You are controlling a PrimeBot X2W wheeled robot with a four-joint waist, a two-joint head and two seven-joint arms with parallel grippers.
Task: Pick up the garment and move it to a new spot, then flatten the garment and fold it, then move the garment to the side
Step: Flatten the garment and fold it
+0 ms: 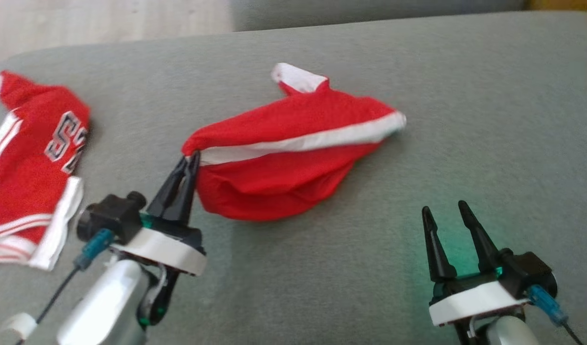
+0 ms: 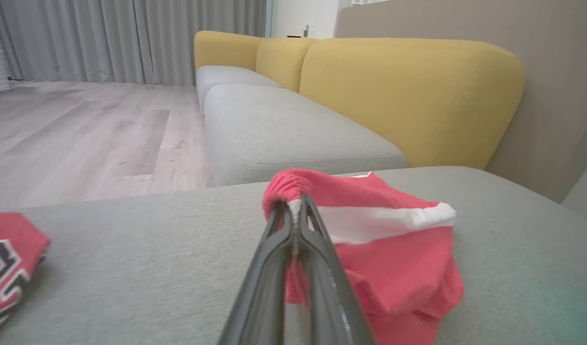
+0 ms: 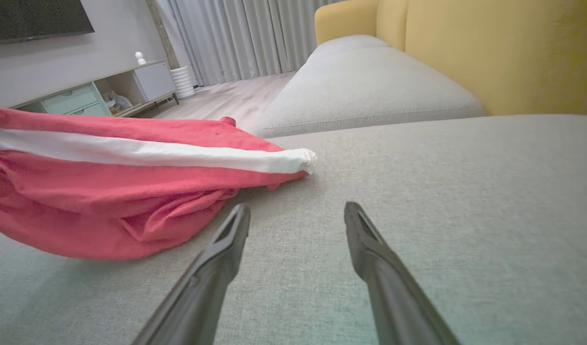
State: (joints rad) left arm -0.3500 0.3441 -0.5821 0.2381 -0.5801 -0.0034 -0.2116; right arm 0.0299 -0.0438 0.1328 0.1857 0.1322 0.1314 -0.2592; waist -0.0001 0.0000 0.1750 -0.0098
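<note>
Left gripper (image 1: 190,160), lower left, and right gripper (image 1: 443,208), lower right, each show long black tapered jaws, white collar ring (image 1: 162,251), silver forearm (image 1: 107,306), black camera block (image 1: 114,218), blue connector (image 1: 95,247), dark cable (image 1: 59,293).

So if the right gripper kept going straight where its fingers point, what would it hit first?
Probably the white-trimmed tip of the red fabric garment on the grey fabric cushion; the open right gripper aims roughly there, though depth is unclear.

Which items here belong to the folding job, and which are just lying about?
Job: red white-striped garment, pinched by the shut left gripper; open right gripper, apart from it.
Lying about: red numbered jersey at the left; yellow sofa back.
</note>
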